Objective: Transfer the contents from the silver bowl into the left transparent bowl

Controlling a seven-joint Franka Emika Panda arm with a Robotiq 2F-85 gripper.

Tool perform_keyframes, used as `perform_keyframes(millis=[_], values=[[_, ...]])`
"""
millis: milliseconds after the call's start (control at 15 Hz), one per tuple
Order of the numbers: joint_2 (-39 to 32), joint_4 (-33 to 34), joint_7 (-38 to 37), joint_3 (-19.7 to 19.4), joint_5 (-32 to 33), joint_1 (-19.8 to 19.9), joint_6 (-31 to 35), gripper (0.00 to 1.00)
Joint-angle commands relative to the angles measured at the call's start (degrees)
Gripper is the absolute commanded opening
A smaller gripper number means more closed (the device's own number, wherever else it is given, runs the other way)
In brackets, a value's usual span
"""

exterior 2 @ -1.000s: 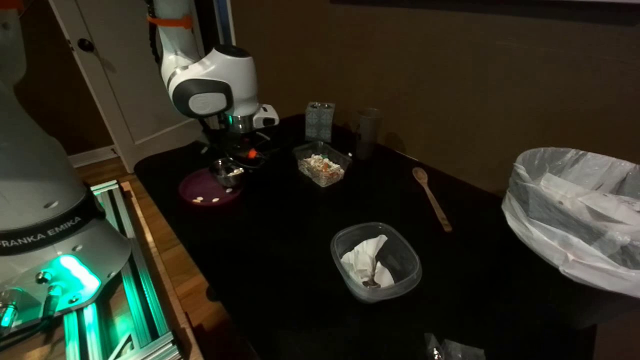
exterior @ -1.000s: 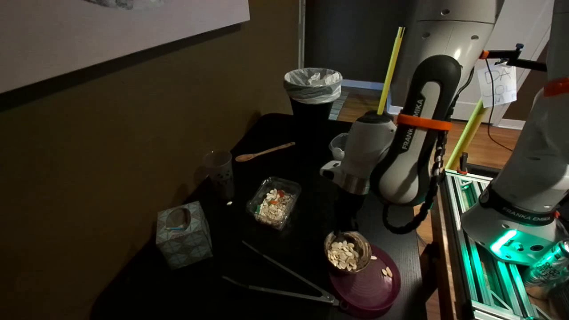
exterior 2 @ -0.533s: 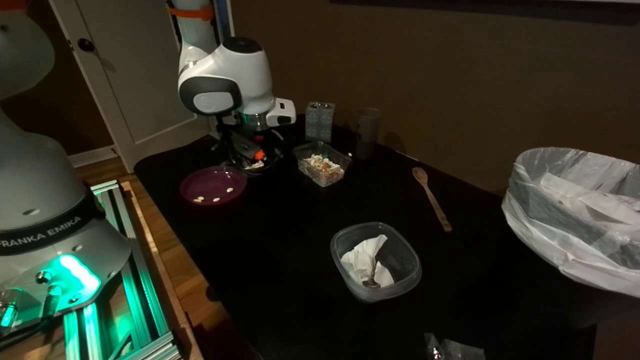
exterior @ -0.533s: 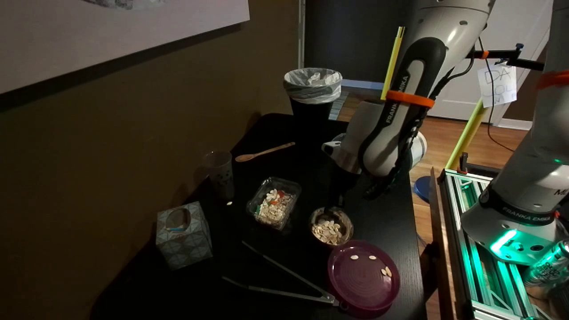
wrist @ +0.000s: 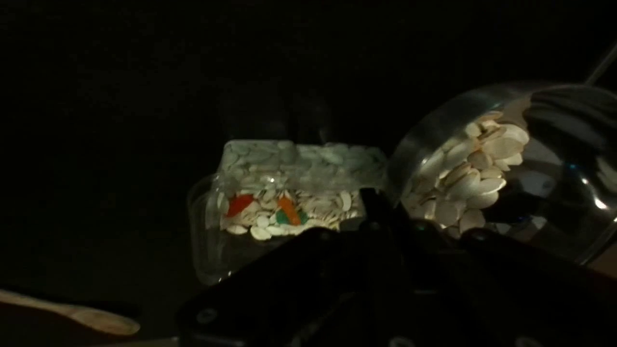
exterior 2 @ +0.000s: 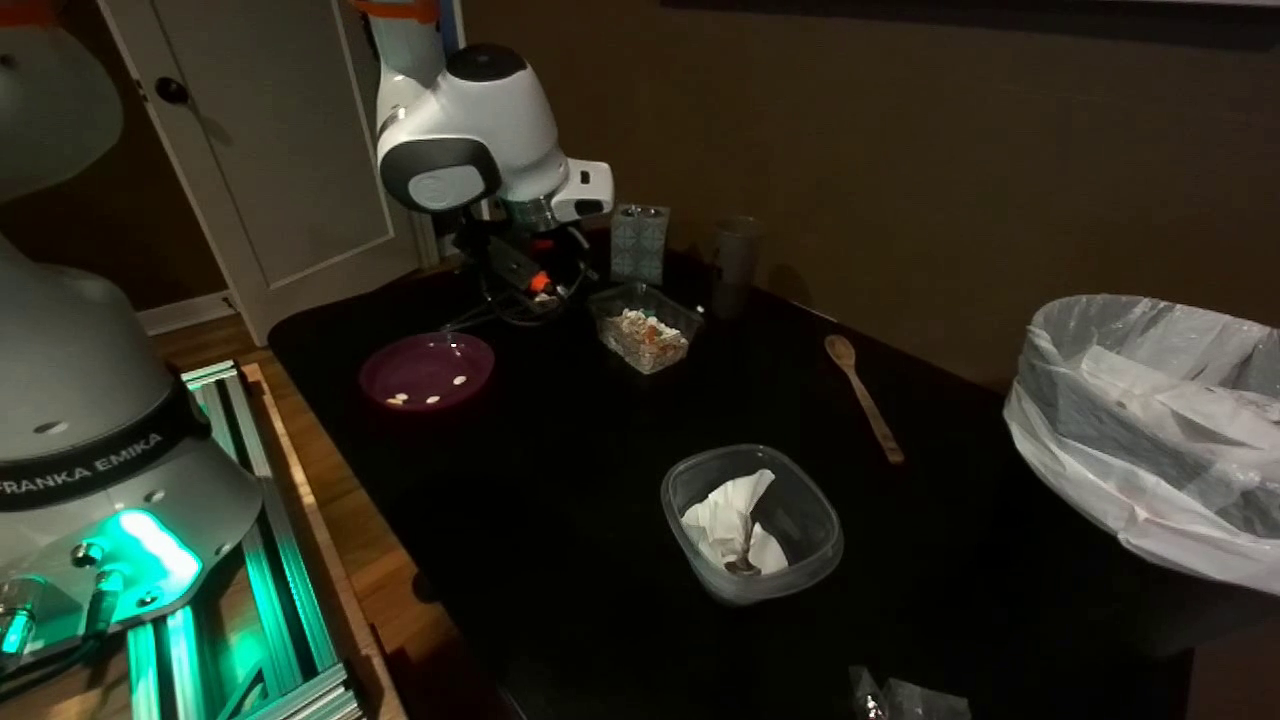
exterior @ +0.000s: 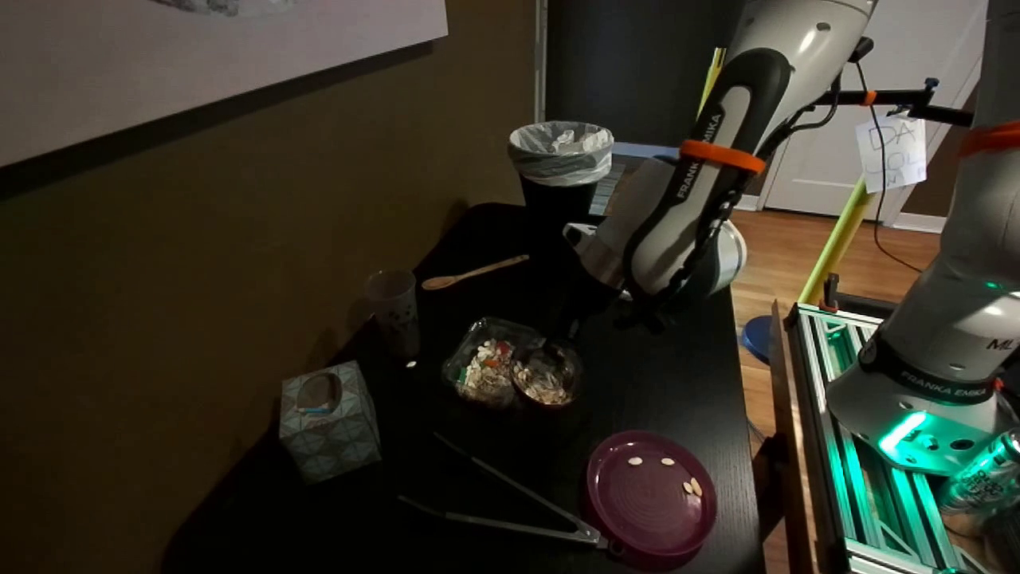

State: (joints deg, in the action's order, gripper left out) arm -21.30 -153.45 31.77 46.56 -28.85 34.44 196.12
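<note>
My gripper is shut on the rim of the silver bowl and holds it above the table. The bowl's shiny inside shows at the right of the wrist view. The contents, pale flat seed-like bits, are in it, gathered toward the gripped side. In an exterior view the silver bowl overlaps the right edge of the left transparent bowl. That clear squarish container holds similar pale bits with red, orange and green pieces. It also shows in an exterior view, where my gripper mostly hides the silver bowl.
A magenta plate with several loose bits and metal tongs lie near the front. A tissue box, a cup and a wooden spoon stand or lie wallward. A rounder clear bowl holds paper. A lined bin is behind.
My gripper has lifted the silver bowl off the magenta plate area and carried it over to the side of the left transparent bowl. The bits in the bowl have moved with it.
</note>
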Motion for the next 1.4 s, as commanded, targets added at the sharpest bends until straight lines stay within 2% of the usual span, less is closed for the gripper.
perform_keyframes(millis=[0,133,200,267,333,533,733,800,867,1000,1067,1133,1200,1333], values=[[1.64,0.26,-4.61,3.90,-0.89,3.49,7.55,0.01],[1.41,0.55,-2.83,0.49,-1.98,-0.50,15.64,0.01],[4.37,-0.66,-11.34,-9.78,6.81,-8.89,18.21,0.01],[0.75,1.14,0.01,-4.64,-2.31,-5.88,23.24,0.01],[-0.12,1.53,1.31,-7.54,-2.87,-8.98,27.12,0.01],[-4.82,3.41,7.80,-10.90,-4.78,-13.69,40.21,0.01],[-11.90,6.91,13.46,-15.03,-3.51,-18.48,53.53,0.01],[-5.23,9.20,12.32,-23.71,-3.80,-25.87,46.71,0.01],[-7.49,11.51,14.04,-26.67,-3.89,-28.57,47.34,0.01],[-8.63,16.81,15.75,-35.85,-4.25,-36.90,45.83,0.01],[-11.11,18.54,15.83,-39.86,-4.25,-40.79,48.25,0.01],[-12.51,19.86,16.51,-42.12,-5.87,-43.31,49.16,0.01],[-7.55,15.57,12.14,-42.46,-2.91,-42.30,44.23,0.01],[-8.41,16.62,11.74,-44.74,-3.03,-44.71,43.99,0.04]])
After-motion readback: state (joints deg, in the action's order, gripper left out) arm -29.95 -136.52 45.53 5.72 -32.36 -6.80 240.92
